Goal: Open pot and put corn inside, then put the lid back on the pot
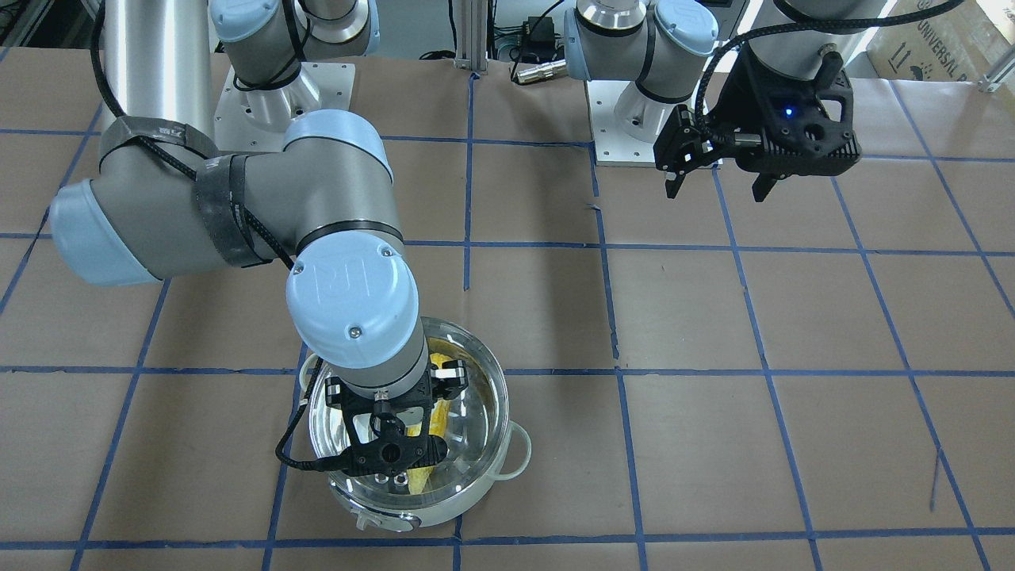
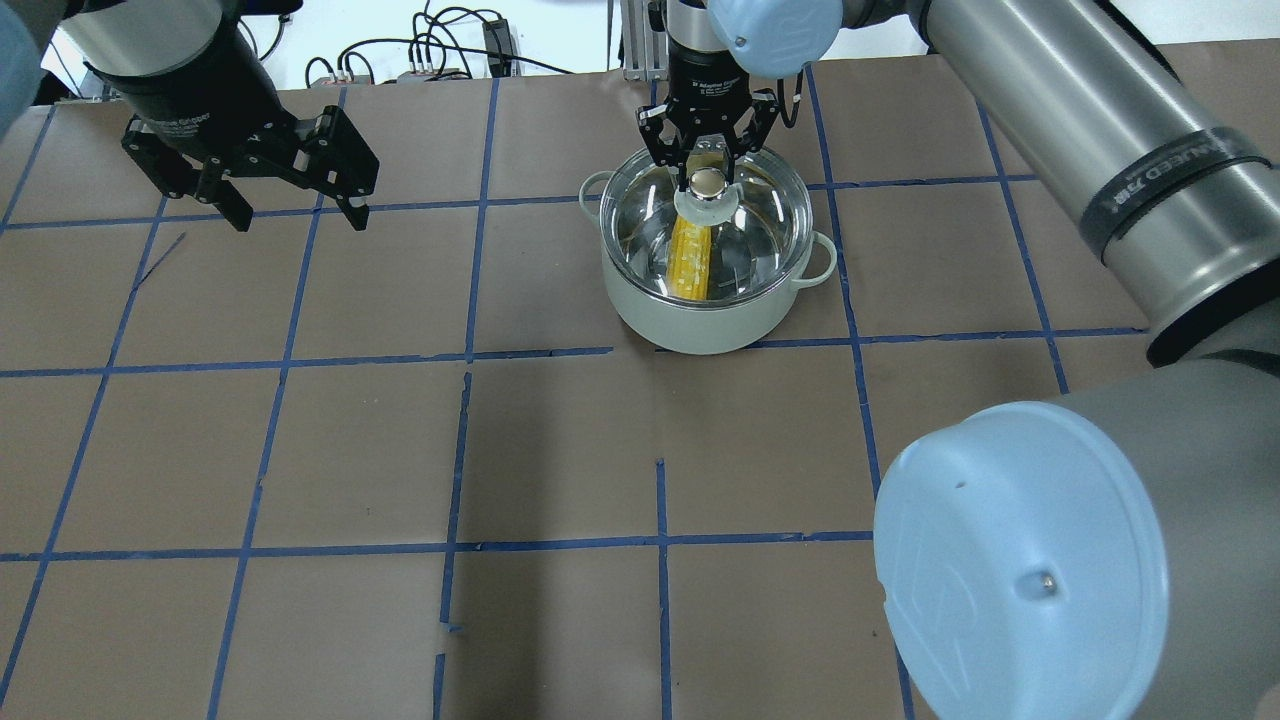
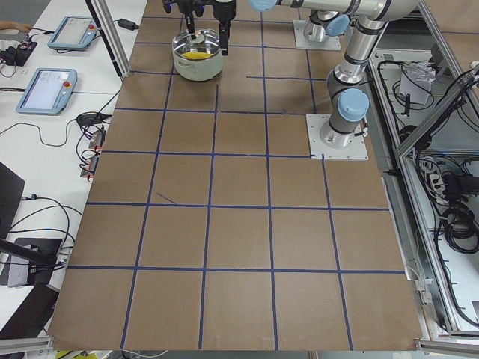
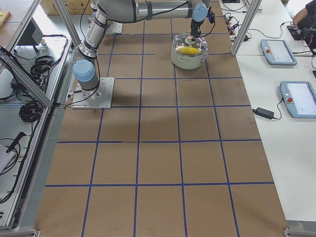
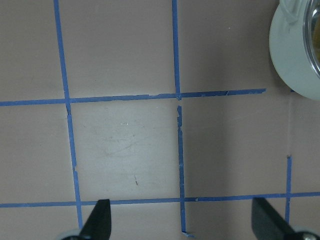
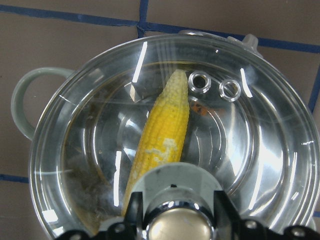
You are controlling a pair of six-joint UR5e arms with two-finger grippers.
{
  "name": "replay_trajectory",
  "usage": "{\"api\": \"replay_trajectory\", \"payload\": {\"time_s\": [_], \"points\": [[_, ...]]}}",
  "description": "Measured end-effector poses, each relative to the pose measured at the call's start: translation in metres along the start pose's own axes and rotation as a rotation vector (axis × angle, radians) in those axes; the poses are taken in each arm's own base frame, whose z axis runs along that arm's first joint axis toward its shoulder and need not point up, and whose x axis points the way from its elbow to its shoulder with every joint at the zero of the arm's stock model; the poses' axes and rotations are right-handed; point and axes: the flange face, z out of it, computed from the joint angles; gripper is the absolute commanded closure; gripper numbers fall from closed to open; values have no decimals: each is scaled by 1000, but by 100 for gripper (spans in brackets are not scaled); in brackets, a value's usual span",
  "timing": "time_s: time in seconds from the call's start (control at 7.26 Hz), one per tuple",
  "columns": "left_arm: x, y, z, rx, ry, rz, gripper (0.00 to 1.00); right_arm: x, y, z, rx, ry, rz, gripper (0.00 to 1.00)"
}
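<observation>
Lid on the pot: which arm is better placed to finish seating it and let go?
Right. The right gripper straddles the knob of the lid on the pot, with the corn inside. The left gripper hangs open over bare table, far from it.

Robotics lab. Evidence: desk (image 4: 158, 163) w/ blue tape grid (image 4: 148, 141), robot arm (image 4: 89, 69) bolted to base plate (image 4: 102, 94), alu. frame posts (image 4: 242, 24), control tablets (image 4: 278, 52) on side bench (image 4: 296, 148), cables (image 4: 29, 64).

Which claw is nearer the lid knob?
Right. The right claw sits directly over the lid knob, fingers flanking it, above the pot. The left claw hangs open over the table, well off to the pot's side.
</observation>
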Motion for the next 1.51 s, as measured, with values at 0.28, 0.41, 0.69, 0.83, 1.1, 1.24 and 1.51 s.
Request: {"api": "replay_trajectory", "payload": {"time_s": [0.28, 0.41, 0.69, 0.83, 1.1, 1.24, 1.51], "points": [[0, 0, 0, 0, 0, 0, 0, 0, -1, 0, 3, 1, -1, 16], [0, 0, 0, 0, 0, 0, 0, 0, 0, -4, 8, 1, 0, 15], [0, 0, -1, 1, -1, 0, 0, 11, 3, -23, 34, -3, 11, 0], [0, 1, -1, 1, -1, 0, 0, 22, 10, -44, 58, -5, 23, 0], [-1, 0, -1, 3, -2, -1, 0, 58, 41, -95, 73, -4, 59, 0], [-2, 0, -1, 3, -1, -2, 0, 88, 61, -115, 59, 3, 61, 0], [-3, -1, -1, 3, -1, -6, 0, 134, 104, -137, 43, 6, 69, 0]]}}
